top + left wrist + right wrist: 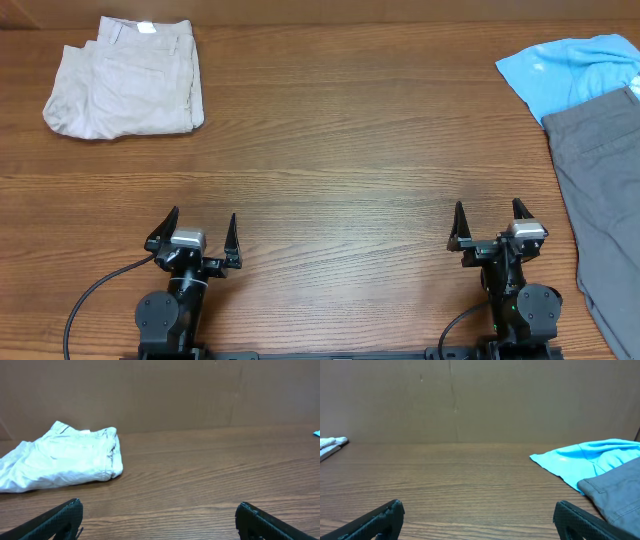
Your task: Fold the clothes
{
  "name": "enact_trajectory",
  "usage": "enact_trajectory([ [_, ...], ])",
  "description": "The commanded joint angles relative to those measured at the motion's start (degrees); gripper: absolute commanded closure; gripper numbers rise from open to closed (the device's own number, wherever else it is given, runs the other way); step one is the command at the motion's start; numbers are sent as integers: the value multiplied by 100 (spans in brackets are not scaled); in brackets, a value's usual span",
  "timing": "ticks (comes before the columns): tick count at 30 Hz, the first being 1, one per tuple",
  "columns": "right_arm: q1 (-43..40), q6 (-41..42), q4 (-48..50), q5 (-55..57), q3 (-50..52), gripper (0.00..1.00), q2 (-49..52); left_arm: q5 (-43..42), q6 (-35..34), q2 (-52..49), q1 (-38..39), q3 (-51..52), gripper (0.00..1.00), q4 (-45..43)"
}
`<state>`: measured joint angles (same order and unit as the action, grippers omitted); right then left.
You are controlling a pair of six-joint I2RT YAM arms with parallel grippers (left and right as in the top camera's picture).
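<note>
Folded white shorts lie at the table's far left; they also show in the left wrist view. At the right edge, grey shorts lie spread out, overlapping a light-blue T-shirt. The right wrist view shows the T-shirt and a corner of the grey shorts. My left gripper stands open near the front edge, nothing between its fingers. My right gripper is open too, left of the grey shorts, and holds nothing.
A brown cardboard wall stands behind the table's far edge. Wood-grain table surface stretches between the two clothing piles. A black cable trails from the left arm's base.
</note>
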<state>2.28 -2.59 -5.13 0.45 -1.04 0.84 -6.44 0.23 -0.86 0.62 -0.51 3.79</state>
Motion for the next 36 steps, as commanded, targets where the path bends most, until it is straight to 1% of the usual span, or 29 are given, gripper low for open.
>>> enact_trajectory([
  [1, -22, -24, 37, 7, 59, 0, -68, -44, 109, 66, -24, 24, 0, 0],
  [31, -22, -24, 39, 22, 59, 0, -68, -44, 109, 66, -24, 24, 0, 0],
  [36, -11, -17, 59, -380, 59, 0, -68, -44, 109, 66, -24, 24, 0, 0],
])
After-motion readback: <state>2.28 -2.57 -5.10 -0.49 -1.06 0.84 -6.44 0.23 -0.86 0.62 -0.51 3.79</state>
